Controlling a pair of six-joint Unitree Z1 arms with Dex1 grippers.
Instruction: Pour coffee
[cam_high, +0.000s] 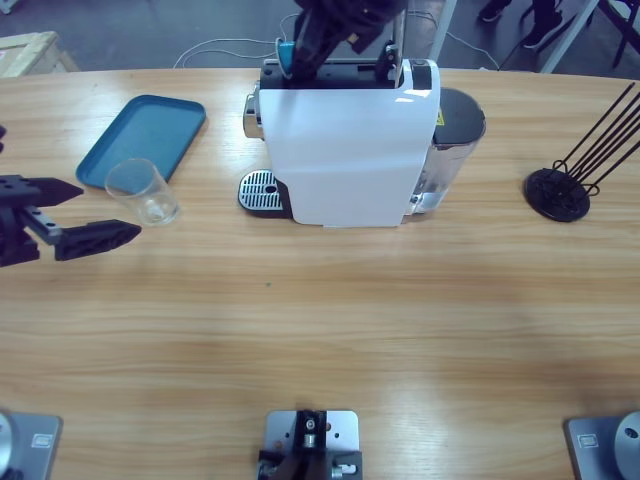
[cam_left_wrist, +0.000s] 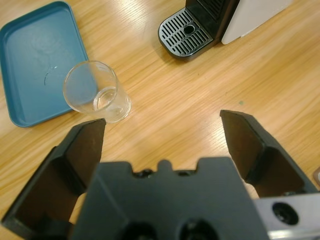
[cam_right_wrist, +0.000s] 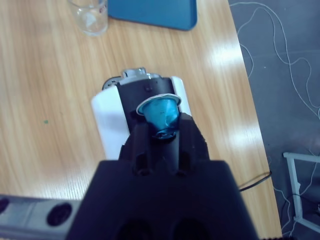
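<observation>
Glass (cam_high: 143, 191) stands empty on table (cam_high: 320, 330) just beside blue tray (cam_high: 140, 137), no coffee visible in it. L gripper (cam_left_wrist: 162, 135) sits near it, jaws wide open, holding nothing. R gripper (cam_right_wrist: 161, 131) clamps blue capsule (cam_right_wrist: 161, 112) over top of white machine (cam_high: 345, 140); drip grate (cam_high: 260, 190) bare.

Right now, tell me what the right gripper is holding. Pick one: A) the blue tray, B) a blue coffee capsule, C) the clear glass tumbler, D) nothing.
B. The right wrist view shows the right gripper shut on a blue coffee capsule above the coffee machine; the glass tumbler stands apart on the table.
</observation>
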